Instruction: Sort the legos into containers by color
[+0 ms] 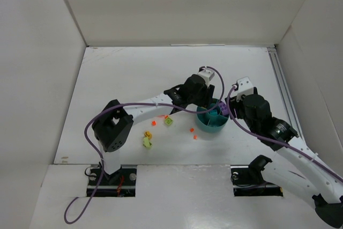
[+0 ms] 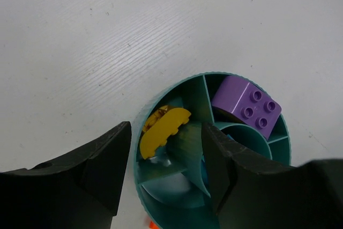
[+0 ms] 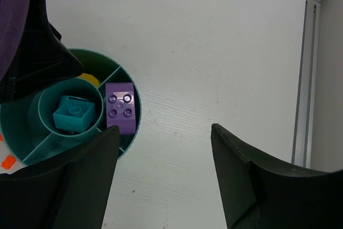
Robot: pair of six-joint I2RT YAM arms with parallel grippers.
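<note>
Dish: the round teal dish [image 2: 222,74] sits on the white table [image 1: 123,73], between my two wrists, centre cup ringed by wedge sections.
Sorted so far: a yellow curved piece [image 2: 163,128] lies in one wedge, leaning on the outer wall; a purple four-stud brick [image 2: 246,105] fills the next wedge; a teal brick [image 3: 74,113] sits in the centre cup.
Loose legos: on the table to the left of the dish I see an orange bit [image 1: 153,123], a lime green brick [image 1: 169,122], two more orange bits [image 1: 193,133] just beside the dish, and a yellow and lime pair [image 1: 147,142] nearer the bases.
Handling: I judge these light, rigid and slick. They could skid or flip under a finger, so I would pinch across flat opposite sides, low, not over the studs.
Left gripper [image 2: 166,156]: over the yellow wedge, jaws apart, gripping nothing; the yellow piece lies below, clear of both fingers.
Right gripper [image 3: 163,148]: jaws wide, empty, over bare table just beside the dish.
Hard to see: the arms cover much of the dish from above; my fingers hide the near wedges, so I cannot tell what they hold. The loose bits are too small to make out their shapes.
</note>
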